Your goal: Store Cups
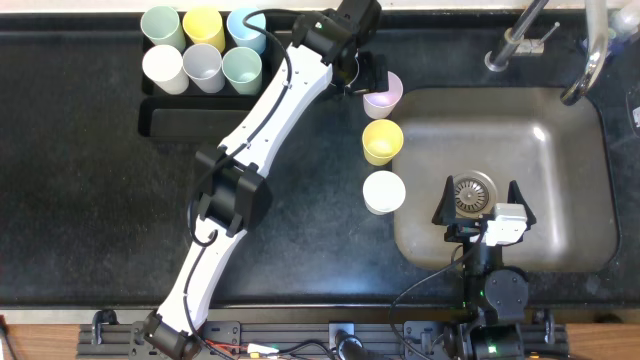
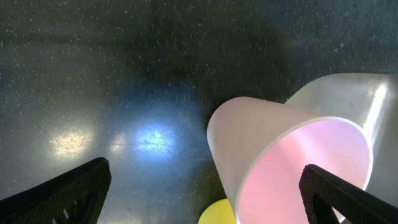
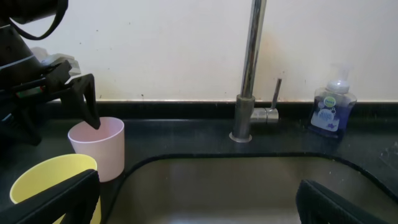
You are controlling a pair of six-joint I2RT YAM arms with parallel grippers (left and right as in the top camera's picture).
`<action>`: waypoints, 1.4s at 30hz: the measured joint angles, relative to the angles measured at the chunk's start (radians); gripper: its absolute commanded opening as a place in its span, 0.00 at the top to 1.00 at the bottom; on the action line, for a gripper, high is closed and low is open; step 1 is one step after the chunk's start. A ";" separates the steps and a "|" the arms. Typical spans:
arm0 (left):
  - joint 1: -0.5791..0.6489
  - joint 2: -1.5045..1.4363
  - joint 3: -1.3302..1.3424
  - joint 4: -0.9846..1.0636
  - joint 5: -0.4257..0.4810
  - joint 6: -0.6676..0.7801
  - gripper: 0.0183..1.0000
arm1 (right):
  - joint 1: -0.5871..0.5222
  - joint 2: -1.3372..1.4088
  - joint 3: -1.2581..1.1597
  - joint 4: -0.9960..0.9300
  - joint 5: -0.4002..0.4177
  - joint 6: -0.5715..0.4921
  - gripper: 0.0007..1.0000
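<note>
Pink cup (image 1: 383, 92) stands on desk by sink (image 1: 560, 110) rim, upper centre, w/ yellow cup (image 1: 382, 141) just below. Left claw (image 1: 365, 78) straddles its wall, fingers apart, not clamped. Best: centre, squeeze gently, lift straight, clear of yellow cup, then to tray (image 1: 147, 70) upper left. Right claw (image 1: 480, 196) apart over sink.

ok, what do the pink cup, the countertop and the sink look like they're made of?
Pink cup: likely thin plastic, matte outside; light glows through its wall.
Countertop: black with fine speckles, polished, probably granite or a stone composite; it mirrors bright lights.
Sink: stainless steel, brushed satin finish, going by its grey sheen and soft highlights.
</note>
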 measured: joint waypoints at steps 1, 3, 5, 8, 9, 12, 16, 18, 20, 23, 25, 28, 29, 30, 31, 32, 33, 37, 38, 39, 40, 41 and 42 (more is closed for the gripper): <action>0.000 0.000 0.000 0.000 0.000 -0.002 0.00 | 0.000 0.000 0.000 0.000 0.000 0.000 0.00; 0.000 0.001 0.000 0.000 0.000 -0.008 0.22 | 0.000 0.000 0.000 0.000 0.000 0.000 0.00; 0.000 0.002 0.000 0.000 -0.003 -0.021 0.86 | 0.000 0.000 0.000 0.000 0.000 0.000 0.00; 0.001 0.006 0.000 0.000 -0.007 -0.035 0.98 | 0.000 0.000 0.000 0.000 0.000 0.000 0.00; 0.001 0.008 0.000 0.000 -0.008 -0.037 0.98 | 0.000 0.000 0.000 0.000 0.000 0.000 0.00; 0.001 0.014 0.000 0.001 -0.011 -0.047 0.98 | 0.000 0.000 0.000 0.000 0.000 0.000 0.00; 0.005 0.014 0.000 0.003 -0.013 -0.053 0.98 | 0.000 0.000 0.000 0.000 0.000 0.000 0.00; 0.006 0.013 0.000 0.000 -0.014 -0.053 0.98 | 0.000 0.000 0.000 0.000 0.000 0.000 0.00; 0.010 0.006 0.000 -0.020 -0.024 -0.053 0.98 | 0.000 0.000 0.000 0.000 0.000 0.000 0.00; 0.024 -0.034 0.000 -0.079 -0.059 -0.056 0.98 | 0.000 0.000 0.000 0.001 0.000 0.000 0.00; 0.042 -0.090 -0.001 -0.116 -0.087 -0.056 0.98 | 0.000 0.000 0.000 0.000 0.000 0.000 0.00; 0.093 -0.240 -0.001 -0.193 -0.137 -0.060 0.98 | 0.000 0.000 0.000 0.000 0.000 0.000 0.00; 0.119 -0.306 -0.001 -0.233 -0.159 -0.070 0.98 | 0.000 0.000 0.000 0.000 0.000 0.000 0.00; 0.150 -0.375 0.000 -0.278 -0.181 -0.087 0.98 | 0.000 0.000 0.000 0.000 0.000 0.000 0.00; 0.185 -0.446 0.000 -0.332 -0.206 -0.109 0.98 | 0.000 0.000 0.000 0.000 0.000 0.000 0.00; 0.218 -0.506 -0.002 -0.374 -0.226 -0.129 0.98 | 0.000 0.000 0.000 0.000 0.000 0.000 0.00; 0.261 -0.575 -0.014 -0.401 -0.248 -0.148 0.98 | 0.000 0.000 0.000 0.000 0.000 0.000 0.00; 0.430 -0.801 -0.190 -0.365 -0.306 -0.195 0.98 | 0.000 0.000 0.000 0.000 0.000 0.000 0.00; 0.463 -0.841 -0.258 -0.341 -0.312 -0.202 0.98 | 0.000 0.000 0.000 0.000 0.000 0.000 0.00; 0.494 -0.871 -0.335 -0.306 -0.313 -0.209 0.98 | 0.000 0.000 0.000 0.000 0.000 0.000 0.00; 0.522 -0.890 -0.411 -0.269 -0.311 -0.213 0.98 | 0.000 0.000 0.000 0.000 0.000 0.000 0.00; 0.550 -0.901 -0.489 -0.232 -0.307 -0.217 0.98 | 0.000 0.000 0.000 0.000 0.000 0.000 0.00; 0.573 -0.901 -0.556 -0.198 -0.300 -0.218 0.98 | 0.000 0.000 0.000 0.000 0.000 0.000 0.00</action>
